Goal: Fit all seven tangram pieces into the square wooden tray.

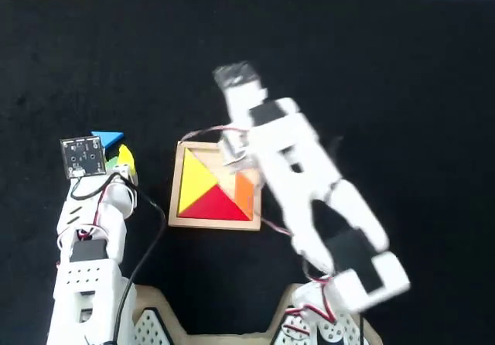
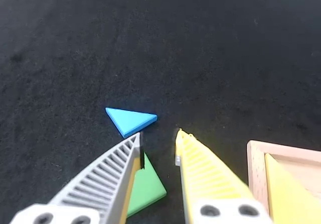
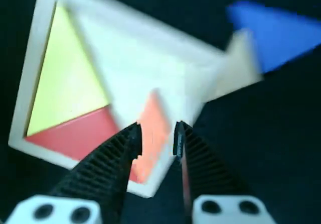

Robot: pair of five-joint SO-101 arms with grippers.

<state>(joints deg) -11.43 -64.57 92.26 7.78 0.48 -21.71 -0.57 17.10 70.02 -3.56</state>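
Sitting on the black bench between the two arms, the square wooden tray holds three pieces laid flat. These are a yellow triangle along the side toward the left arm, a red triangle along the side nearest the arm bases, and an orange piece against the side toward the right arm. The rest of the tray floor shows bare wood. The right gripper hangs over the right part of the tray, its black fingers apart with a narrow gap and nothing held between them. The orange piece shows through that gap, below the tips. In the right wrist view a darker blue piece lies on the bench outside the tray, just past one of its corners, too blurred for its shape to be sure. The left gripper is low over the bench beside the tray, on the side away from the right arm. Its grey finger and yellow finger are close together and grip nothing. A light blue triangle lies flat just ahead of the fingertips. A green piece lies beneath the grey finger, with part of it showing in the gap between the two fingers; whether the finger touches it I cannot tell. Both of these pieces lie on the bench near the tray but apart from it.
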